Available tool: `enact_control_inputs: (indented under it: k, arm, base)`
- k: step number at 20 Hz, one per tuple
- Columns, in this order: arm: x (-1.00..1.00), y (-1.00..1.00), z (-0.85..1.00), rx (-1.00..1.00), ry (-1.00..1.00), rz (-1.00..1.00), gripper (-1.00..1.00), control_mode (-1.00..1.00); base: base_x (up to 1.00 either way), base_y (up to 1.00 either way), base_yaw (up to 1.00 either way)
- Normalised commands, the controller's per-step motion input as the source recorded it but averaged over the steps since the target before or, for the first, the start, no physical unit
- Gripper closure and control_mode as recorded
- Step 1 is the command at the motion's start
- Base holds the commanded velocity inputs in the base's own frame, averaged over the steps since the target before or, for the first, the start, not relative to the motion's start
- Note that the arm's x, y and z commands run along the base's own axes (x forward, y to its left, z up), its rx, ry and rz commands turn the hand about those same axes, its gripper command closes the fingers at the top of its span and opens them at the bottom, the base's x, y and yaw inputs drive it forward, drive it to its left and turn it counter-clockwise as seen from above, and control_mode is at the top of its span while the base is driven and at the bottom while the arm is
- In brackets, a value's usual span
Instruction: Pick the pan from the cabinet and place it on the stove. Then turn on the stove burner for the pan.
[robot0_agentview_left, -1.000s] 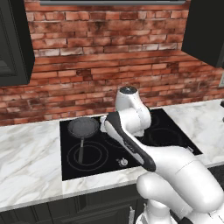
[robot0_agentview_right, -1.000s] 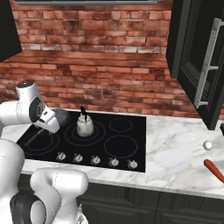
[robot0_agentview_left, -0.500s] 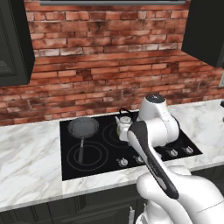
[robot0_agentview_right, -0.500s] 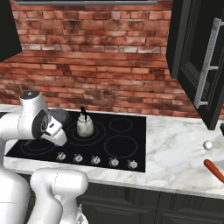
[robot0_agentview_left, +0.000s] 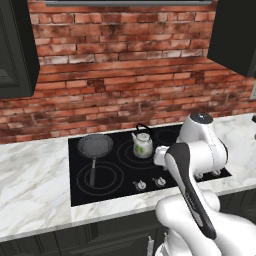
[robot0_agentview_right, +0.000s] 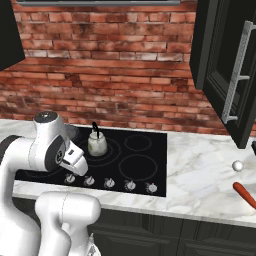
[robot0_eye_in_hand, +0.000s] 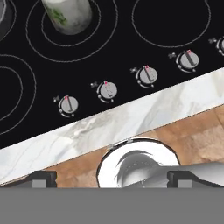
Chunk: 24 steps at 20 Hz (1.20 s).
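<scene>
The pan (robot0_agentview_left: 95, 145) sits on the stove (robot0_agentview_left: 107, 192), on the far-left burner ring, its thin dark handle running toward the stove's front edge; the placing half of the task reads as done, and the burner switch remains. A small pale kettle (robot0_agentview_left: 142, 145) stands on the neighbouring far ring of the stove, just beside the pan but apart from it. Along the stove's front strip lies a row of small silver knobs (robot0_eye_in_hand: 107, 91), each with a red mark — which one serves the pan's ring cannot be read from the markings, though the knob nearest the pan's side (robot0_eye_in_hand: 68, 105) is the likely candidate. The gripper (robot0_eye_in_hand: 112, 177) hangs above the stove's front edge, looking down on the knob row, its fingers spread wide and holding nothing. As to handling: the pan looks rigid and moderately heavy, stable where it rests; if shifted, the handle near its root is the sensible hold. The knob is the part now to be taken — small, stiff, smooth metal, probably slippery, so the fingers should straddle its round body squarely before twisting. The cabinet (robot0_agentview_right: 227, 70) hangs to the right of the stove, above the counter, one door standing open.
</scene>
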Motion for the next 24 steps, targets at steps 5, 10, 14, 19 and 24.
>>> enact_control_inputs:
  k: [5, 10, 14, 19, 24]
  arm:
    - [0.04, -0.13, -0.06, -0.03, 0.02, 0.00, -1.00, -1.00]
    - [0.17, 0.00, -0.21, -0.09, 0.07, 0.03, -1.00, -1.00]
    - [0.28, 0.00, -0.15, -0.04, 0.05, 0.07, -1.00, -1.00]
    - [0.30, -0.09, -0.10, 0.00, 0.04, 0.10, -1.00, -1.00]
    - [0.14, -0.10, -0.18, 0.00, 0.03, 0.11, -1.00, -1.00]
  base:
    - [0.00, 0.00, 0.00]
    - [0.00, 0.00, 0.00]
    - [0.00, 0.00, 0.00]
    - [0.00, 0.00, 0.00]
    - [0.00, 0.00, 0.00]
